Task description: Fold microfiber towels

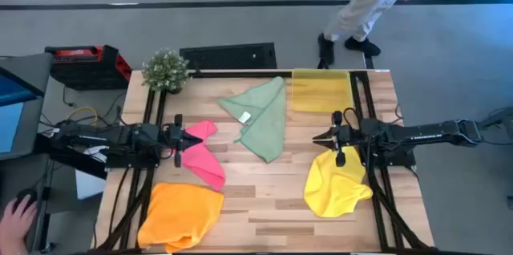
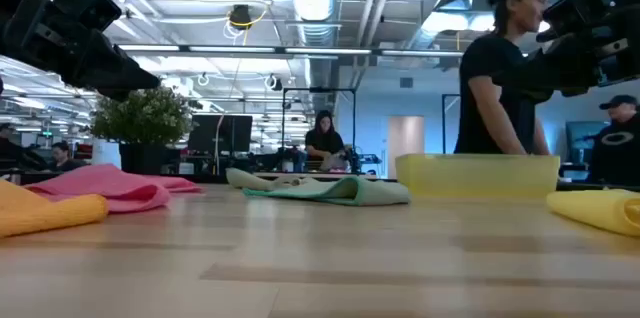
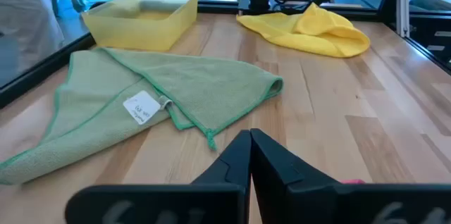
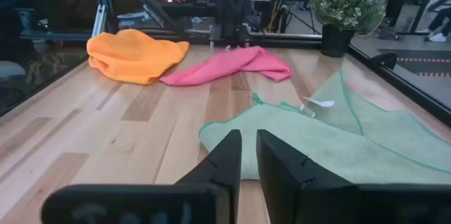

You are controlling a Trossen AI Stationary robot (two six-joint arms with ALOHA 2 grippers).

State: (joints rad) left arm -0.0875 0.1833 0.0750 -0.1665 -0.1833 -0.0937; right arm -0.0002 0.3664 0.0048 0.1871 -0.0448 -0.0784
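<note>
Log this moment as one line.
left gripper: shut, above pink towel | right gripper: part open, beside green towel | towels: unfolded

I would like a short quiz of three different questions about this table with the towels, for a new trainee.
1. True or false: the pale green towel lies flat and fully spread out.
2. Which towel lies nearest the right tool? A) orange towel B) hot pink towel C) bright yellow towel
3. Fill in: the yellow tray stands at the table's far edge, on the ____ arm's side.

Key
1. False: one part is folded over, with its white label showing.
2. C.
3. right. The left tool hangs over the hot pink towel; neither tool holds anything.
</note>
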